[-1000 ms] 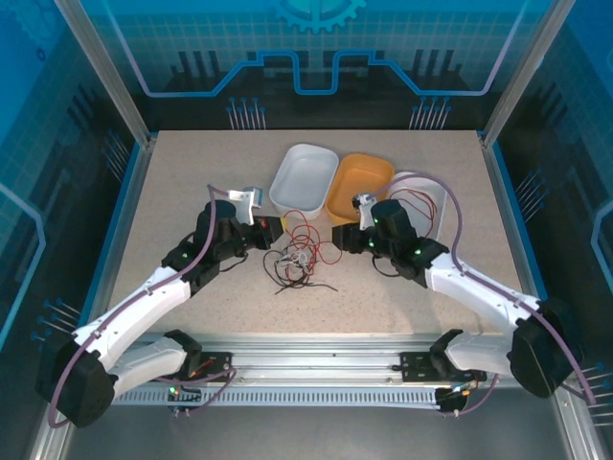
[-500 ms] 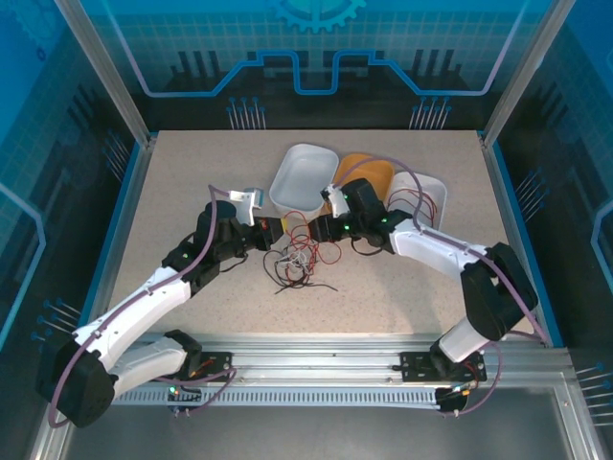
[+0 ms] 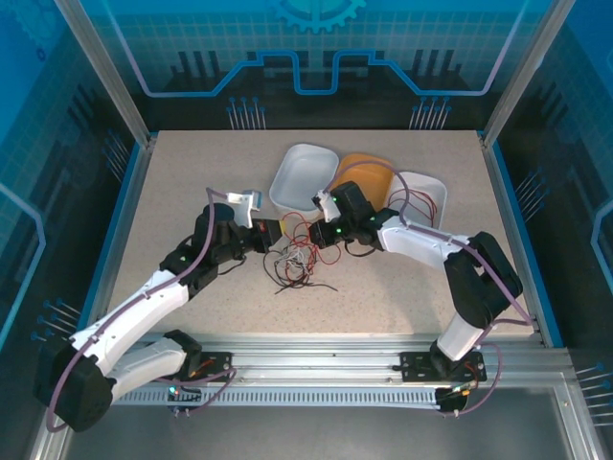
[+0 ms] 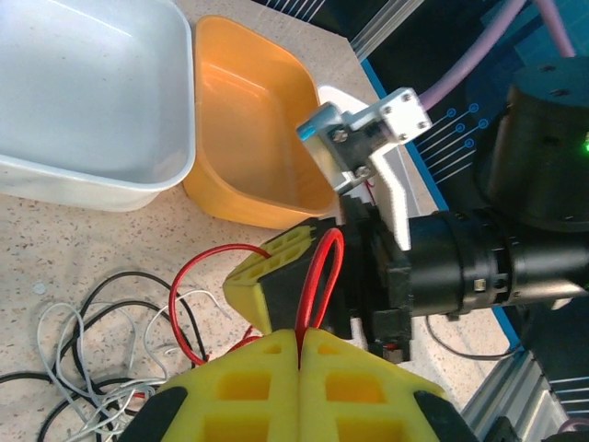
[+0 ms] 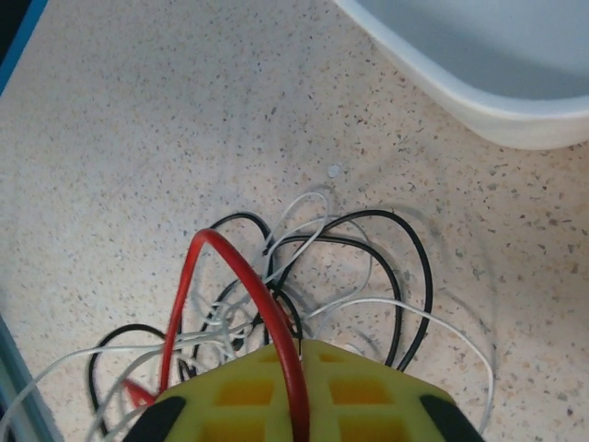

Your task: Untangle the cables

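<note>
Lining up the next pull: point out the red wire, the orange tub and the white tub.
red wire (image 5: 210, 237), right wrist view, top of its raised arch.
orange tub (image 4: 248, 138), left wrist view, bare inner floor.
white tub (image 4: 83, 83), left wrist view, bare inner floor.

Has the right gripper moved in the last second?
Yes. The right gripper has swung left, from in front of the orange bin to the white bin's front.

Bright, even light; soft shadows, mostly sharp.
</note>
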You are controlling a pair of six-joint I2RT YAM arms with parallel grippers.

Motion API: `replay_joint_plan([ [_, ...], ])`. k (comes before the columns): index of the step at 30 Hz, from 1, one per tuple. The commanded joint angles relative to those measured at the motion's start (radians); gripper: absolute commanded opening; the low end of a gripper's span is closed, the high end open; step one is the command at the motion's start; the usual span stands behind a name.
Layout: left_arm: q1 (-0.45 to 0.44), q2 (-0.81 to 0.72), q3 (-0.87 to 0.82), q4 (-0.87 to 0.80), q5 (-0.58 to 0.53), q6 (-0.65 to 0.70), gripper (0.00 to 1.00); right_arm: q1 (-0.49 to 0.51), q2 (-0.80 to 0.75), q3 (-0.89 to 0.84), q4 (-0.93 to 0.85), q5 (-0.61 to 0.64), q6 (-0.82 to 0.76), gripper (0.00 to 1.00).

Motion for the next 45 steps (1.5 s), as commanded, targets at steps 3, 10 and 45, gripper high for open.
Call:
replay_joint_plan([
  [3, -0.003, -0.040, -0.040, -0.083, -0.086, 0.017, 0.21, 0.052, -0.121, 0.081, -0.108, 0.114, -0.021, 0.01],
  [10, 0.011, -0.023, -0.053, -0.192, -0.164, -0.009, 0.41, 0.114, -0.194, 0.158, -0.192, 0.215, -0.029, 0.00],
  [45, -0.030, 0.234, -0.096, 0.256, 0.156, -0.006, 0.70, 0.201, -0.413, 0.360, -0.307, 0.428, -0.095, 0.00],
])
